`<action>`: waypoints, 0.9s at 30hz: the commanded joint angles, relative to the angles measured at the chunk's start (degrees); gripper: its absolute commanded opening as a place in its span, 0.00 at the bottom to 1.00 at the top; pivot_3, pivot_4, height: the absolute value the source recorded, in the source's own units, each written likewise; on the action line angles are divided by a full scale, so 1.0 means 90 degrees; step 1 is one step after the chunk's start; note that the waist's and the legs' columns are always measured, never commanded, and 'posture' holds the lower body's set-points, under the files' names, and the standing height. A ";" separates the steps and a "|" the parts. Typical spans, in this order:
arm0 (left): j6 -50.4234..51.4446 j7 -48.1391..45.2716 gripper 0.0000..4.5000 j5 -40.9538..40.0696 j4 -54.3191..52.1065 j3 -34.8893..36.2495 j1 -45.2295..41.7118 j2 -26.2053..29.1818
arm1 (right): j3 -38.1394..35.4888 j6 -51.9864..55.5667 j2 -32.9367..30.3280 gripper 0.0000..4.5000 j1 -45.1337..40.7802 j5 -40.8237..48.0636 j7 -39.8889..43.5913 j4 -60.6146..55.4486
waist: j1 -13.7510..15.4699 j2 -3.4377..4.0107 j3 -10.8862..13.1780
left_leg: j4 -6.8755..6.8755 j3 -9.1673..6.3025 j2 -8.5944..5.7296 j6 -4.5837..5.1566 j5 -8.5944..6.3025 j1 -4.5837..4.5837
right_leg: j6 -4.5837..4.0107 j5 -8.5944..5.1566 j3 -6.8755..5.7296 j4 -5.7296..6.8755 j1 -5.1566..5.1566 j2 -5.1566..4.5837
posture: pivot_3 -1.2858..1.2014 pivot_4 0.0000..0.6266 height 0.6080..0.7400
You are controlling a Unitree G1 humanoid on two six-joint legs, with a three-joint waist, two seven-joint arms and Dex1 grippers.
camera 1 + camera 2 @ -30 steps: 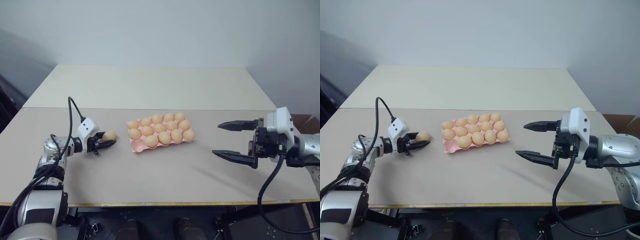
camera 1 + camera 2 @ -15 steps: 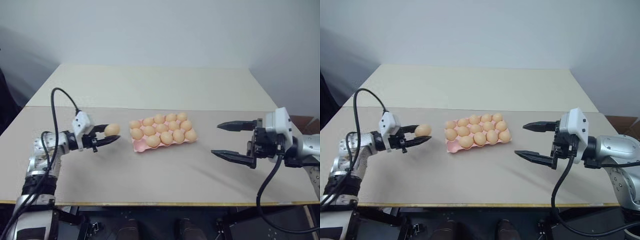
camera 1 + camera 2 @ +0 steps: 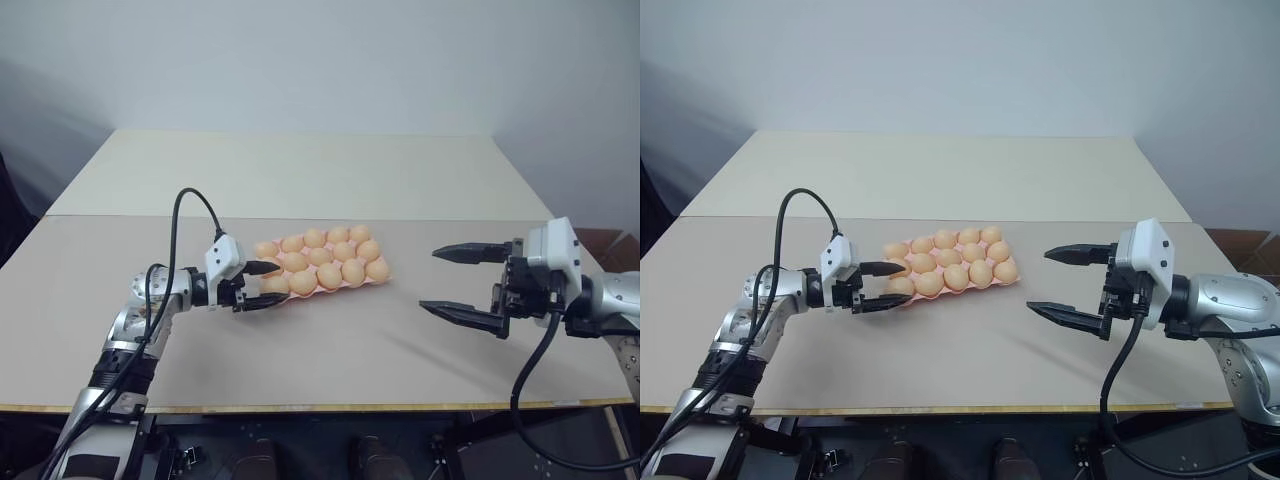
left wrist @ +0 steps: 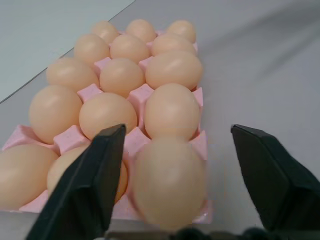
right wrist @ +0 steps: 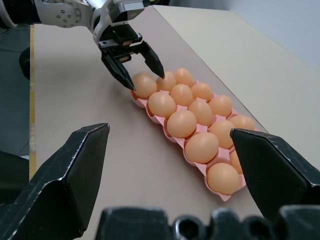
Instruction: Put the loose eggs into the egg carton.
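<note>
Now all fifteen cups of the pink egg carton (image 3: 322, 286) at mid-table look filled, the last egg (image 4: 169, 182) resting in its near-left corner cup between the left gripper (image 3: 262, 286)'s spread fingers, while the right gripper (image 3: 462, 281) hovers wide open nearby.

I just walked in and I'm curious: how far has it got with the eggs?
Nearly finished, it seems. The pink egg carton looks full, every cup holding an egg. The last egg sits in the corner cup nearest the left tool, whose fingers stand open on either side of it, apart from it. The right tool hangs open, off to the side. No loose eggs lie on the table, so what's left is drawing the left arm away.
</note>
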 commanded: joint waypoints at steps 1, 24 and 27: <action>0.0007 -0.0034 1.00 -0.0113 -0.0328 0.0251 -0.0037 0.0264 | -0.0235 -0.0014 -0.0029 1.00 0.0016 0.0148 -0.0060 -0.0195 | -0.0005 0.0000 0.0000 | 0.0000 0.0000 0.0002 0.0000 0.0000 0.0000 | 0.0000 0.0000 0.0000 0.0000 -0.0001 0.0002 | 0.52 0.24 1.00; 0.2687 0.0644 1.00 -0.2674 -0.4818 0.5355 0.4686 0.1831 | 0.0160 0.0004 0.0116 1.00 -0.0168 0.0007 -0.0105 0.0515 | -0.0042 0.0003 0.0001 | -0.0002 0.0008 0.0014 -0.0029 -0.0018 0.0005 | -0.0042 -0.0027 -0.0004 -0.0002 -0.0015 -0.0010 | 0.52 0.24 1.00; 0.2858 0.0908 1.00 -0.2884 -0.5154 0.5509 0.4896 0.1705 | 0.0226 -0.0035 0.0100 1.00 -0.0294 -0.0045 -0.0041 0.0692 | -0.0034 0.0003 0.0001 | -0.0003 0.0009 0.0015 -0.0028 -0.0017 0.0005 | -0.0042 -0.0027 -0.0003 -0.0002 -0.0015 -0.0007 | 0.52 0.24 1.00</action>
